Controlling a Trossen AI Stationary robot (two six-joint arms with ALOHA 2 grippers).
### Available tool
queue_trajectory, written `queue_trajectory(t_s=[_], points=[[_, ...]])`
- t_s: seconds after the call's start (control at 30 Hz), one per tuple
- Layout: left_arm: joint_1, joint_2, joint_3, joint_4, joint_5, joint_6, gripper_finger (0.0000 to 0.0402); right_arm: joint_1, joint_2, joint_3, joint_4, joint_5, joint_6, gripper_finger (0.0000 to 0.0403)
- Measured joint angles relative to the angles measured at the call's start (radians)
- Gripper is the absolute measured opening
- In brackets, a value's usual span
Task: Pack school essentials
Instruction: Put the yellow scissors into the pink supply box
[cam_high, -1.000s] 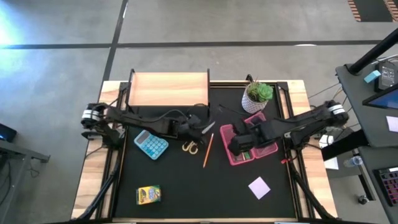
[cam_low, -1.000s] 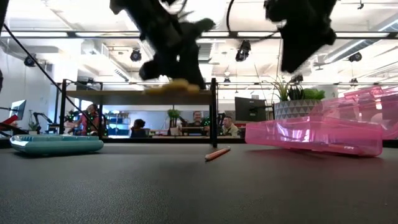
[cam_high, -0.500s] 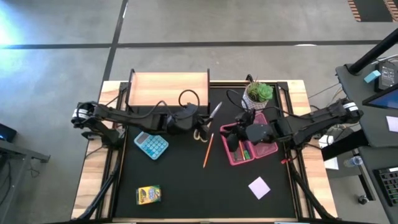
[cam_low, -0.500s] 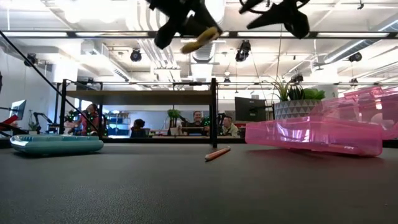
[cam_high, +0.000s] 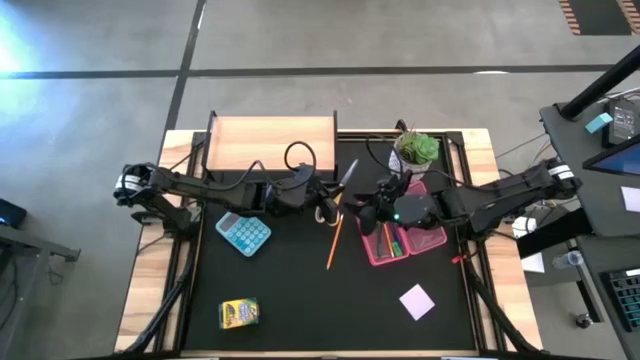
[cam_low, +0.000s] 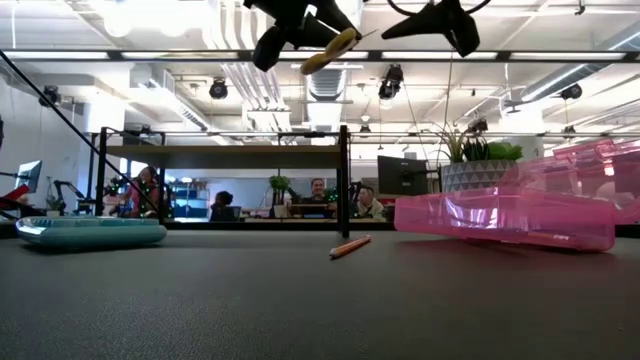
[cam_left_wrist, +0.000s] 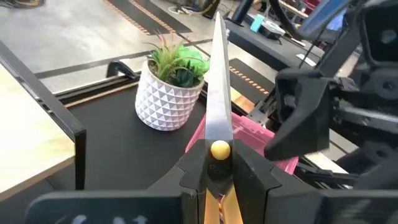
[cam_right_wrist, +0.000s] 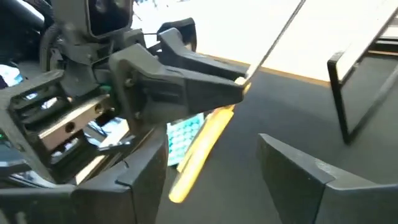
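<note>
Scissors handles hidden within the left gripper's jaws.

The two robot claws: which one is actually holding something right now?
The left gripper, shut on the yellow-handled scissors and lifting them above the table. The right gripper faces it with its fingers spread and nothing between them.

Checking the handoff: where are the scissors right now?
The yellow-handled scissors are off the table, clamped at the pivot in the left gripper, mid-table between the wooden box and pink case, the open right gripper close beside.
</note>
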Motion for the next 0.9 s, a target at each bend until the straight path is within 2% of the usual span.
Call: queue_trajectory(t_s=[0.17, 0.5, 0.9], points=[[0.0, -0.001, 0.0, 0.017, -0.002, 0.022, 0.0038, -0.01, 0.041, -0.001, 0.016, 0.04, 0.027, 0.024], [0.0, -0.001, 0.0, 0.015, 0.0, 0.025, 0.0038, -0.028, 0.088, -0.001, 0.095, 0.04, 0.031, 0.022], [-0.001, -0.001, -0.001, 0.014, 0.03, 0.027, 0.0038, -0.044, 0.145, -0.002, 0.152, 0.031, 0.032, 0.0219]])
